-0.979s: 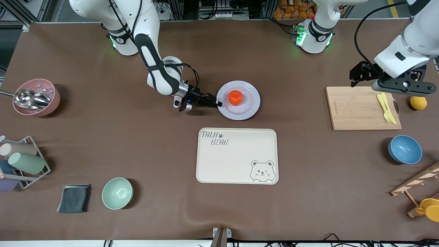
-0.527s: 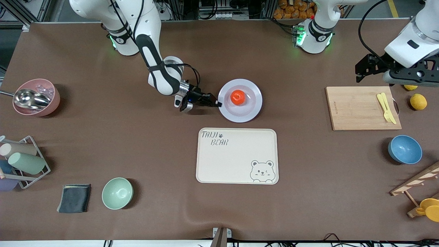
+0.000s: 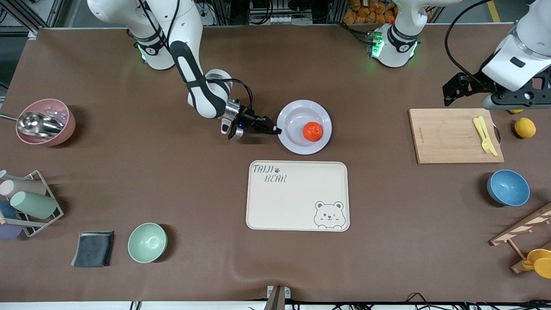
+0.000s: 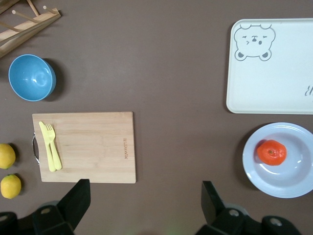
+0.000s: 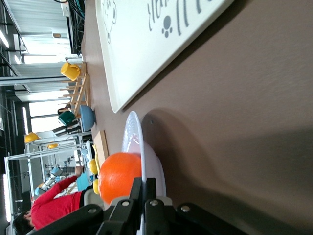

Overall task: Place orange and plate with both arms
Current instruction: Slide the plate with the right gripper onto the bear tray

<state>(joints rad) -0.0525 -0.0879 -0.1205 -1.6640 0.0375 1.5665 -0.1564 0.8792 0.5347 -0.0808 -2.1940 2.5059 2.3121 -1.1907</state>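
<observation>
The white plate (image 3: 297,117) is on the brown table mat, farther from the front camera than the cream tray. My right gripper (image 3: 275,129) is shut on the plate's rim at the right arm's end. The right wrist view shows both fingers pinching the rim (image 5: 134,137), with my right gripper (image 5: 145,188) low over the mat. The orange (image 3: 312,131) (image 5: 120,176) rests in the plate, off centre toward the left arm's end. My left gripper (image 3: 514,100) (image 4: 145,196) hangs open and empty over the mat by the cutting board. The left wrist view also shows the plate (image 4: 288,183) and the orange (image 4: 272,152).
The bear tray (image 3: 297,196) lies just nearer the camera than the plate. A cutting board (image 3: 447,135) with a yellow fork (image 3: 484,134), a yellow fruit (image 3: 525,128) and a blue bowl (image 3: 508,187) are at the left arm's end. A green bowl (image 3: 147,242), a dark cloth (image 3: 93,248) and a pink bowl (image 3: 45,122) are at the right arm's end.
My right gripper has shut on the plate's rim and nudged the plate toward the left arm's end. The orange rolled off centre. My left gripper stayed by the cutting board.
</observation>
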